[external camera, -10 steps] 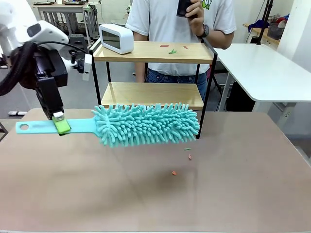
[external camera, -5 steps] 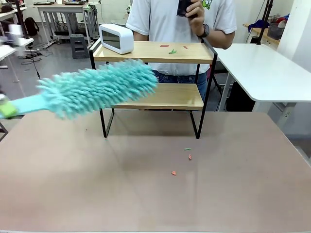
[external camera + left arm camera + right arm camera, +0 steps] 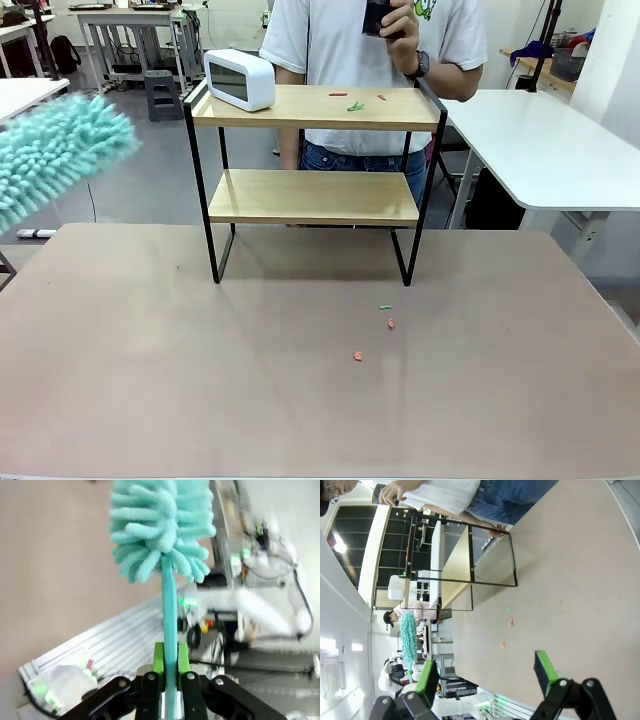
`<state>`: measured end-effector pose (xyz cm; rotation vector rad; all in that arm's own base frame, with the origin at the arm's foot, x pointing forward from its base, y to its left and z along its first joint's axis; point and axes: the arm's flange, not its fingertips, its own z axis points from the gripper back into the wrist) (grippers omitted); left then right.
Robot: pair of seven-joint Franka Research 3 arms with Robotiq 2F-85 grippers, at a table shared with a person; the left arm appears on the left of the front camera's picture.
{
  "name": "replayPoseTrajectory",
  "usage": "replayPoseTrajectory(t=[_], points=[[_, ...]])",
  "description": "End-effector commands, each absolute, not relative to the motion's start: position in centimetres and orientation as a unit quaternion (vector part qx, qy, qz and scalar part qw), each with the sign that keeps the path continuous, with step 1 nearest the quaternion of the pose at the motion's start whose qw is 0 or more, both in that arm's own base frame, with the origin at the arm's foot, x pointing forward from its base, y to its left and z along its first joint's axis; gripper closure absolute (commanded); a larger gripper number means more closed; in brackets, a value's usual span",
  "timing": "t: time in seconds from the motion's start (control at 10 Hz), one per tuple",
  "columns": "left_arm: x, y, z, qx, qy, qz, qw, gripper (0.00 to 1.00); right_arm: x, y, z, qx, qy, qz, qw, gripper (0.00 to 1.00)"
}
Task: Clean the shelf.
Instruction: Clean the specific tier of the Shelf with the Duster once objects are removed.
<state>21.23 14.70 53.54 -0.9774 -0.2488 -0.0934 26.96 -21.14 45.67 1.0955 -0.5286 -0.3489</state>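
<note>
Front view: shelf (image 3: 310,195) noted standing upright at the far middle of the brown surface (image 3: 300,410), all four legs on it, with a person behind it. On the upper board, a white clock (image 3: 240,80) is set at the left end, and a few small red and green scraps (image 3: 355,104) are scattered toward the right. The lower board is seen bare. More scraps (image 3: 388,322) are recorded on the surface, in front of the shelf's right front leg. A dark object is held at chest height in the person's hand (image 3: 402,22). The fluffy teal head of a duster (image 3: 55,155) is seen at the left edge, in the air, well apart from the shelf. Left wrist view: left jaws found clamped on the duster's flat teal handle (image 3: 170,610), the green pads pressed against both sides, the head pointing away. Right wrist view: right jaws observed wide apart, nothing between them, held above the surface with the shelf (image 3: 455,565) farther off.
</note>
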Motion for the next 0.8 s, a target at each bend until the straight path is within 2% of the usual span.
replayPoseTrajectory(t=[0.0, 0.1, 0.2, 0.7], points=[[26.2, 13.4, 52.0, -0.475, -0.119, 0.039, 0.871, 0.88, 27.2, -21.1, 45.7, 0.516, -0.261, -0.153, 0.802, 0.00], [28.8, 13.4, 51.1, -0.470, -0.094, 0.035, 0.877, 0.88, 27.2, -21.1, 45.7, 0.516, -0.261, -0.153, 0.802, 0.00], [23.1, 15.3, 52.1, -0.465, -0.124, 0.008, 0.877, 0.88, 27.2, -21.1, 45.7, 0.516, -0.261, -0.153, 0.802, 0.00], [23.1, 15.3, 52.1, -0.465, -0.124, 0.008, 0.877, 0.88, 27.2, -21.1, 45.7, 0.516, -0.261, -0.153, 0.802, 0.00]])
